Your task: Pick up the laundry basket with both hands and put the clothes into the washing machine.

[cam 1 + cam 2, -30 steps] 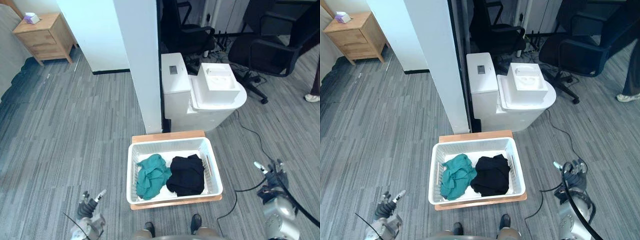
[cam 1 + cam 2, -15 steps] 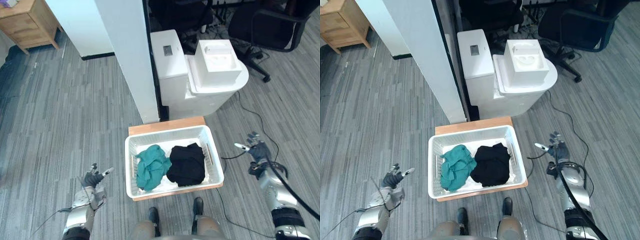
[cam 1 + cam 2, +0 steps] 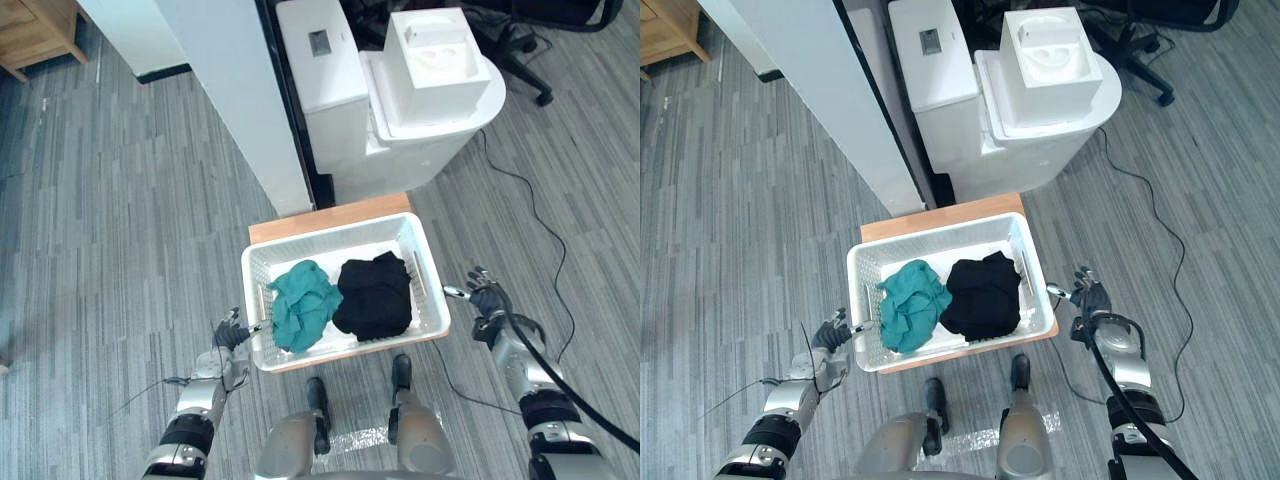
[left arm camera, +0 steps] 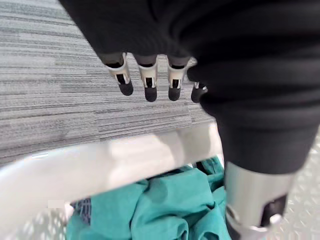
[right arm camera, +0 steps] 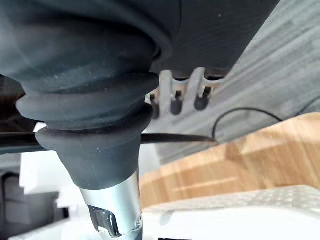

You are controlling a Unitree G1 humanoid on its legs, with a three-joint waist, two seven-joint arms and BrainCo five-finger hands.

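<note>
Barely begun: no grip yet. Left hand (image 3: 228, 340), fingers straight, just beside one short end of the laundry basket (image 3: 330, 237). Basket on a wooden board (image 3: 330, 212) on the floor, long axis crosswise, teal garment (image 3: 300, 305) and black garment (image 3: 375, 295) inside. Right hand (image 3: 485, 300), fingers spread and empty, near the other end. Left to do: grasp, lift, load the washing machine (image 3: 400, 90).

White laundry basket (image 3: 330, 240) on wooden board (image 3: 330, 213); teal garment (image 3: 300, 305), black garment (image 3: 375, 297) inside; washing machine (image 3: 400, 110) behind.
</note>
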